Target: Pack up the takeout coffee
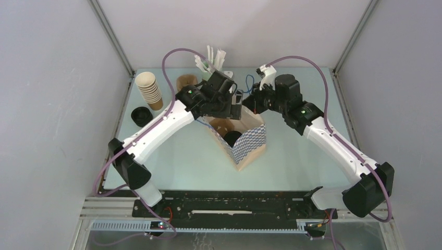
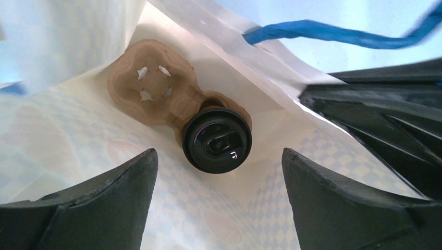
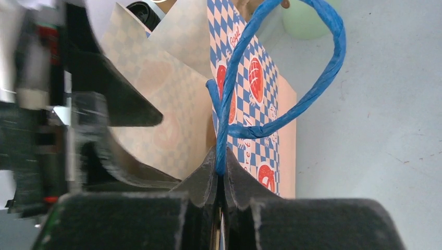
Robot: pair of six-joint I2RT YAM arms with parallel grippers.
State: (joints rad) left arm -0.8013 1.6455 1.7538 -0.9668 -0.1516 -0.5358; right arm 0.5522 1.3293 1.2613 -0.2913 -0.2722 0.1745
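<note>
One takeout coffee (image 2: 217,139), a brown cup with a black lid, stands in one slot of a brown cardboard carrier (image 2: 151,86) at the bottom of a blue-and-white checked paper bag (image 1: 249,143). The carrier's other slot is empty. The coffee's lid also shows in the top view (image 1: 232,137). My left gripper (image 2: 219,177) is open and empty, above the bag's mouth and over the coffee. My right gripper (image 3: 220,169) is shut on the bag's blue handle (image 3: 312,94) at the bag's rim, holding that side up.
A stack of lidless brown cups (image 1: 148,88) and a loose black lid (image 1: 139,115) lie at the far left. A brown cardboard carrier and a green holder with white utensils (image 1: 211,60) stand behind the bag. The two grippers are close together over the bag.
</note>
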